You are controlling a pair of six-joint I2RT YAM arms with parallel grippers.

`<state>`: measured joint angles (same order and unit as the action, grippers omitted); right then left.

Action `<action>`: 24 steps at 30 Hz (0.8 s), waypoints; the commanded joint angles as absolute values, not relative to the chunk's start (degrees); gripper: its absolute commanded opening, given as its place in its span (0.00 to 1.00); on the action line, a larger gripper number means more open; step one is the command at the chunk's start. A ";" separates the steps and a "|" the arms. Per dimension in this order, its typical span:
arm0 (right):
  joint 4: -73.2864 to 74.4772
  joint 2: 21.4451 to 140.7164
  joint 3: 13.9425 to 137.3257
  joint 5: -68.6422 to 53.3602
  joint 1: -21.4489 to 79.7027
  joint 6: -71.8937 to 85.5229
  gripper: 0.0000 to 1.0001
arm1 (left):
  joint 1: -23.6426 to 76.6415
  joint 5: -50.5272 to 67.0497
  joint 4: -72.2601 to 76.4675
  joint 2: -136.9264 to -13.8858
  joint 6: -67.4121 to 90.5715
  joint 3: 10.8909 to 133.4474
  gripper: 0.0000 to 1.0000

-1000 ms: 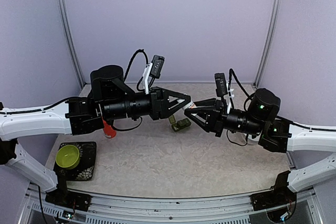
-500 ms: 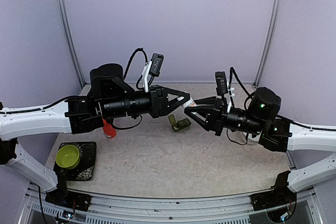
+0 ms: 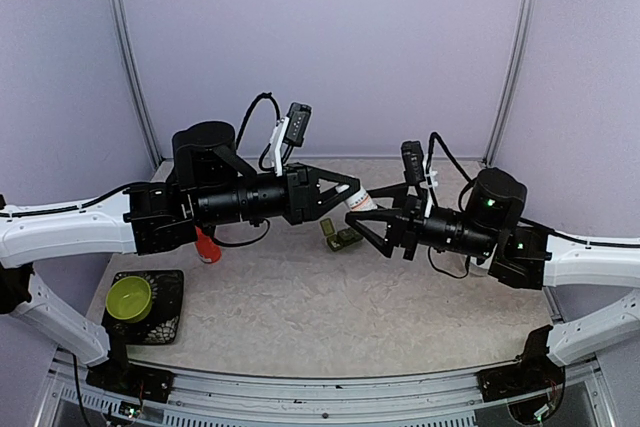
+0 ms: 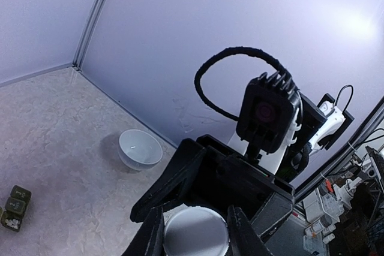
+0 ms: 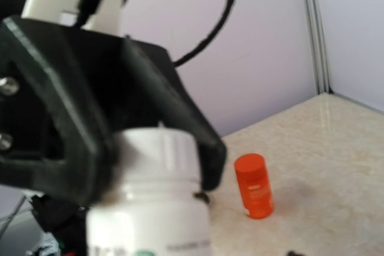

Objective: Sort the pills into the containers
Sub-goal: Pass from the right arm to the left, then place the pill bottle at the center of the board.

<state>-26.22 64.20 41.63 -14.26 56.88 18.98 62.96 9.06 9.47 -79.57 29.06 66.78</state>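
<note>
Pinching the bottle [image 5: 153, 199] at its cap end, the left gripper [image 4: 193, 241] is clamped; the right gripper [image 3: 362, 224] is spread. The bottle is judged light, stiff and slick, best gripped mid-body.

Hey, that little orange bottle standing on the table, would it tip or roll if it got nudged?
Probably tips easily: the orange bottle stands upright, taller than its narrow base is wide. Being round, it would likely roll once down.
</note>
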 commanded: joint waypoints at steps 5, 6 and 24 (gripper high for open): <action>-23.42 63.58 42.58 -9.12 56.85 17.77 0.83 | 62.15 6.98 8.51 -78.18 28.70 66.79 0.19; -23.15 63.36 42.50 -8.36 56.86 17.61 0.85 | 62.02 6.54 7.92 -78.04 28.67 66.75 0.19; -13.37 60.14 41.48 10.59 56.52 18.00 0.98 | 54.41 -0.57 -1.27 -76.62 25.78 64.80 0.19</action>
<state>-16.10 61.23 41.63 5.41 56.86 17.43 56.42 1.19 0.47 -77.89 27.51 66.28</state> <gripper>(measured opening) 0.976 0.299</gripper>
